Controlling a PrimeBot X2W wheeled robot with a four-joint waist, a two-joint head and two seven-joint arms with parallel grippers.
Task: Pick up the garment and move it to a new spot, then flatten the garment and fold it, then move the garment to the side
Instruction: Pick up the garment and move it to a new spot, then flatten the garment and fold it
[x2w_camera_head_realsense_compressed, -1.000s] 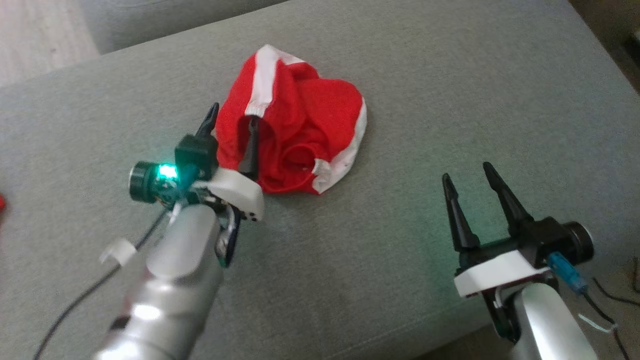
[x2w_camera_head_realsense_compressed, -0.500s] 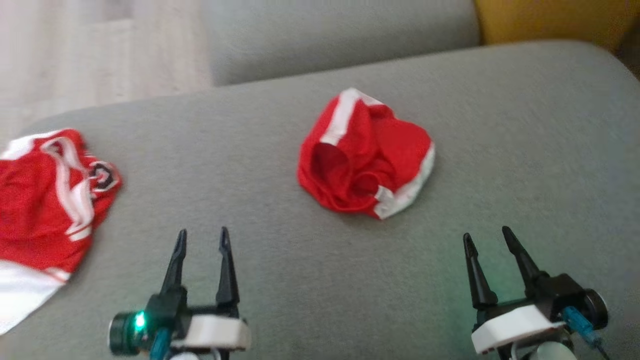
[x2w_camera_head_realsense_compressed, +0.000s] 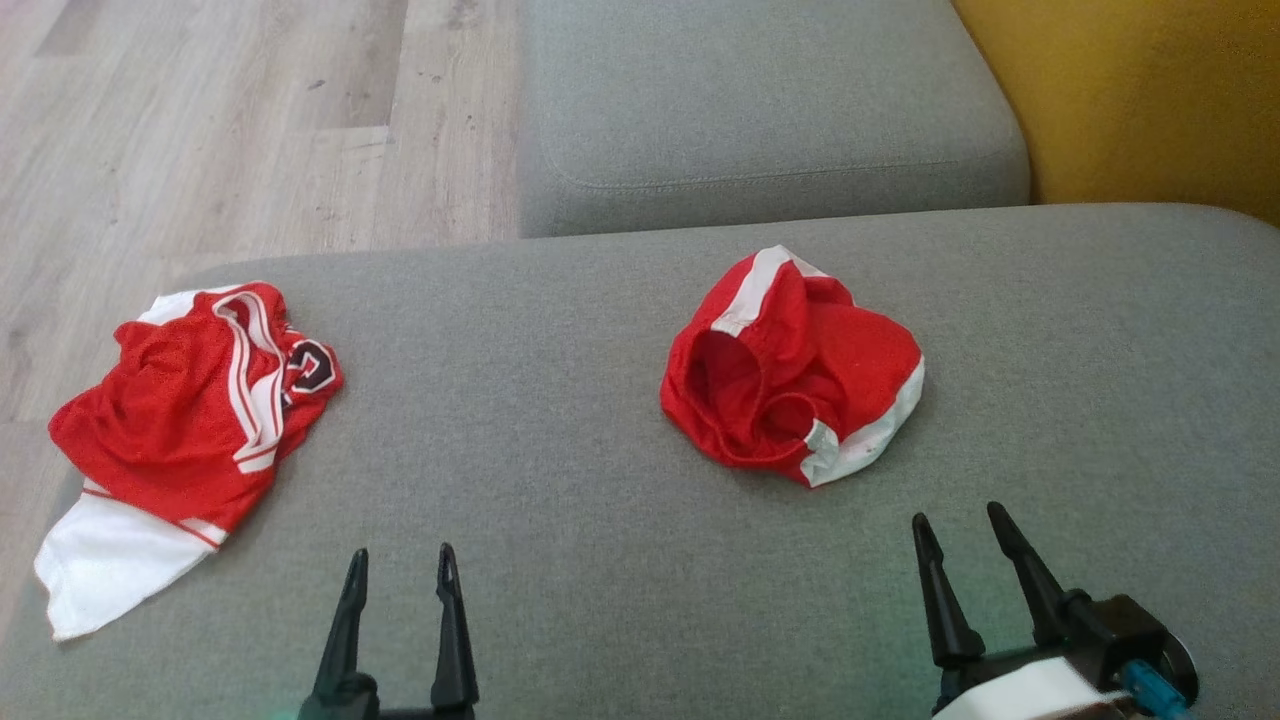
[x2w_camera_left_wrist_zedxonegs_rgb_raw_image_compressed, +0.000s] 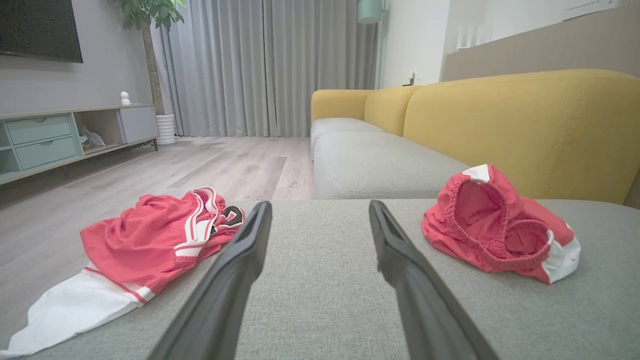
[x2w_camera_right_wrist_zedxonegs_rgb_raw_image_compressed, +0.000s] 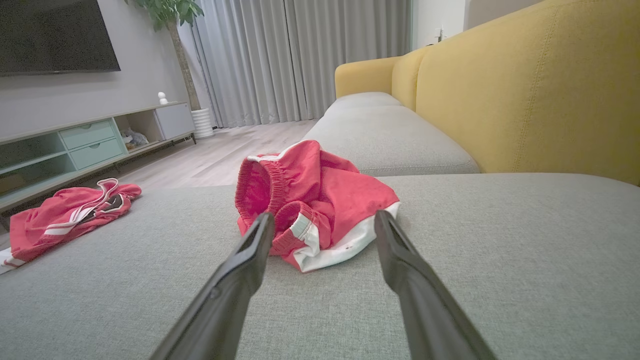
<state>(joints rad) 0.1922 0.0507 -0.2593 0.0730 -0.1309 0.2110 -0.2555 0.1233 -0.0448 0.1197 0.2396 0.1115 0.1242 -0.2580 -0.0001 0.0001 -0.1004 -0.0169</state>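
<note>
The garment (x2w_camera_head_realsense_compressed: 790, 370) is a crumpled pair of red shorts with white trim, lying in a heap right of centre on the grey sofa seat (x2w_camera_head_realsense_compressed: 560, 420). It also appears in the left wrist view (x2w_camera_left_wrist_zedxonegs_rgb_raw_image_compressed: 500, 225) and the right wrist view (x2w_camera_right_wrist_zedxonegs_rgb_raw_image_compressed: 315, 200). My left gripper (x2w_camera_head_realsense_compressed: 400, 552) is open and empty near the seat's front edge, well to the left of the shorts (x2w_camera_left_wrist_zedxonegs_rgb_raw_image_compressed: 320, 205). My right gripper (x2w_camera_head_realsense_compressed: 957, 515) is open and empty just in front of the shorts, its fingers pointing at the heap's near white hem (x2w_camera_right_wrist_zedxonegs_rgb_raw_image_compressed: 324, 215).
A red and white jersey (x2w_camera_head_realsense_compressed: 190, 400) lies crumpled at the seat's left end, partly hanging over the edge. A second grey cushion (x2w_camera_head_realsense_compressed: 760, 110) sits beyond, the yellow backrest (x2w_camera_head_realsense_compressed: 1150, 100) to the right, wooden floor (x2w_camera_head_realsense_compressed: 200, 120) to the left.
My left gripper has pulled back from the shorts to the lower left, leaving them on the seat. The head camera has lifted and turned, bringing the jersey into view.
</note>
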